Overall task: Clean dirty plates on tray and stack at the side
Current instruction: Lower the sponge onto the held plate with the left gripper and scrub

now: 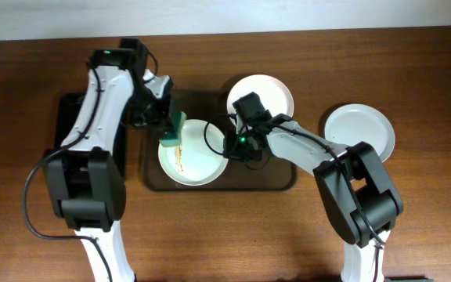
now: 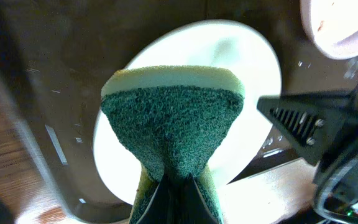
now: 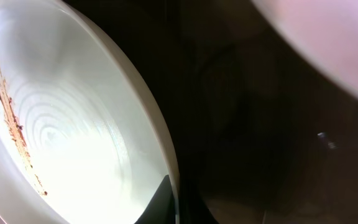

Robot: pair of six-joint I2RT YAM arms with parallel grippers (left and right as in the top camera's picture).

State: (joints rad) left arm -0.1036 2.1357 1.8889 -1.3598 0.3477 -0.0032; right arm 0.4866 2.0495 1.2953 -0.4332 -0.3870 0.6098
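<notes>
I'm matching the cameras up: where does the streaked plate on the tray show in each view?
Overhead: streaked plate left of centre, on the tray.
Left wrist: streaked plate centre, largely behind the sponge.
Right wrist: streaked plate fills the left half.
Shared landmark: the dark tray beneath it.

A brown wood-grain table [image 1: 210, 235] is filling the overhead view, while a pale strip [image 1: 288, 16] is running along its far edge.

Plates [image 1: 198, 163]: no lettering or marks legible.
Tray [image 1: 276, 182]: no label legible.
Sponge [image 2: 173, 124]: no print legible.
Arms [image 1: 104, 94]: no brand name or number legible.
Surface [image 1: 225, 235]: no text or signs legible.
</notes>
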